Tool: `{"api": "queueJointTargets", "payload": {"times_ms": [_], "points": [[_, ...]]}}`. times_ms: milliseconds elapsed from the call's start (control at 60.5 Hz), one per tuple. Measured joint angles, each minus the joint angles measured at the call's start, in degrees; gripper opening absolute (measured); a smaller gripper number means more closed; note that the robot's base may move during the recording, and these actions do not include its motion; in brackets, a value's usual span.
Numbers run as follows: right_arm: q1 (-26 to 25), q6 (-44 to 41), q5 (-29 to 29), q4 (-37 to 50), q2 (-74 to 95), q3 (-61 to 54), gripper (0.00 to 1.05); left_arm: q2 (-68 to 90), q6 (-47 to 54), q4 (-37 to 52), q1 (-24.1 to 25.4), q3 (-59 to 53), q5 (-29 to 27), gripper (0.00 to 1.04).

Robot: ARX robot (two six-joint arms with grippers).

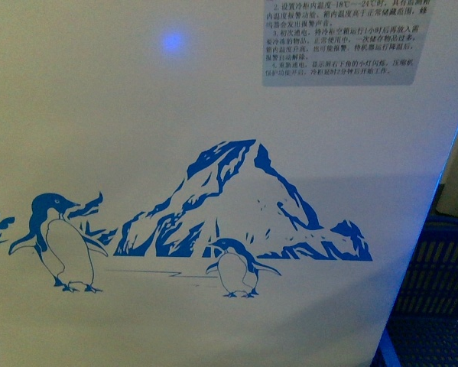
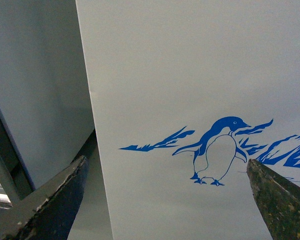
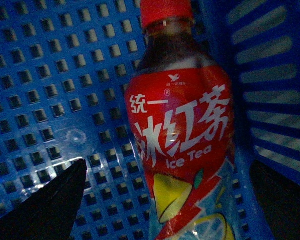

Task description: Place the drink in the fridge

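The drink (image 3: pixel 182 150), a plastic bottle with a red cap and a red, blue and yellow "Ice Tea" label, lies in a blue plastic mesh basket (image 3: pixel 49 100). My right gripper (image 3: pixel 172 200) is open, its two dark fingers either side of the bottle's lower body, apart from it. The fridge's white side with the blue penguin-and-mountain decal (image 1: pixel 244 206) fills the front view. It also shows in the left wrist view (image 2: pixel 217 155). My left gripper (image 2: pixel 167 200) is open and empty, close to that white wall. Neither arm shows in the front view.
A printed label (image 1: pixel 339 38) and a blue light spot (image 1: pixel 173 41) sit high on the fridge wall. The blue mesh basket (image 1: pixel 435 290) shows at the front view's right edge. A pale grey cabinet (image 2: pixel 34 90) stands beside the fridge.
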Motion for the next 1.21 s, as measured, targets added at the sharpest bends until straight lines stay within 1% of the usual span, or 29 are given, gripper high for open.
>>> {"api": "queueJointTargets", "payload": {"times_ms": [232, 480, 728, 744, 794, 843, 860, 910, 943, 1207], "points": [[-0.4, 2.3, 0.5, -2.0, 5.7, 4.9, 0.97, 0.0, 0.0, 0.0, 0.0, 0.0, 0.0, 0.97], [-1.3, 2.8, 1.3, -4.4, 9.7, 9.8, 0.97, 0.0, 0.0, 0.0, 0.0, 0.0, 0.0, 0.97], [-1.4, 4.4, -0.5, -8.4, 11.7, 14.5, 0.97, 0.0, 0.0, 0.0, 0.0, 0.0, 0.0, 0.97], [-1.4, 4.5, -0.7, -8.7, 11.8, 14.8, 0.96, 0.0, 0.0, 0.0, 0.0, 0.0, 0.0, 0.97], [-1.4, 4.6, -1.6, -9.2, 11.9, 15.2, 0.89, 0.0, 0.0, 0.0, 0.0, 0.0, 0.0, 0.97], [-1.2, 4.6, -2.1, -9.6, 12.0, 15.3, 0.79, 0.0, 0.0, 0.0, 0.0, 0.0, 0.0, 0.97], [-1.2, 4.6, -2.1, -9.6, 12.0, 15.3, 0.78, 0.0, 0.0, 0.0, 0.0, 0.0, 0.0, 0.97], [-1.0, 4.4, -2.2, -9.7, 12.0, 15.3, 0.67, 0.0, 0.0, 0.0, 0.0, 0.0, 0.0, 0.97], [-0.9, 4.4, -2.3, -9.7, 11.9, 15.0, 0.62, 0.0, 0.0, 0.0, 0.0, 0.0, 0.0, 0.97], [-0.9, 4.5, -3.3, -8.7, 9.2, 11.5, 0.41, 0.0, 0.0, 0.0, 0.0, 0.0, 0.0, 0.97]]}}
